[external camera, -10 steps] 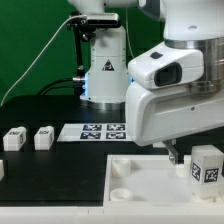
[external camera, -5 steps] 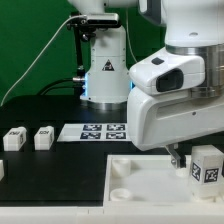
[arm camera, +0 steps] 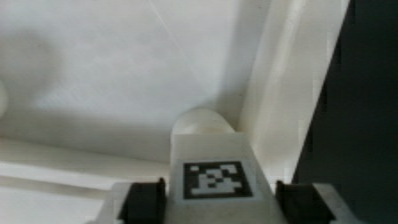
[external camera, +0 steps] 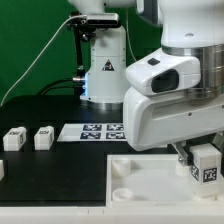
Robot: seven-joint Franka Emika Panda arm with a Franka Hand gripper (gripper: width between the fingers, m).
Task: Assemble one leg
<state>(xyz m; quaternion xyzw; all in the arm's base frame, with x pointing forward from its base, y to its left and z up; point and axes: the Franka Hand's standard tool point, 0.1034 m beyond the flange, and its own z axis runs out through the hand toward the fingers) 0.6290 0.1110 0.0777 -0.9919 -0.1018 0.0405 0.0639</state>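
My gripper (external camera: pixel 197 156) is shut on a leg (external camera: pixel 207 168), a small white block with a black-and-white tag, and holds it upright at the right side of the white tabletop (external camera: pixel 150 176). In the wrist view the leg (arm camera: pixel 217 172) sits between my two dark fingers (arm camera: pixel 143 198), tag facing the camera, its far end over the tabletop (arm camera: pixel 107 90) near its edge. I cannot tell whether the leg touches the tabletop. Two more legs (external camera: pixel 13 137) (external camera: pixel 43 137) lie on the black table at the exterior view's left.
The marker board (external camera: pixel 102 131) lies behind the tabletop. The arm's base (external camera: pixel 103 70) stands at the back with a cable to its left. Another white part (external camera: pixel 2 170) shows at the left edge. Round sockets (external camera: pixel 120 168) show on the tabletop.
The arm has barely moved, and the gripper has closed on the leg. The white tabletop has also shifted slightly.
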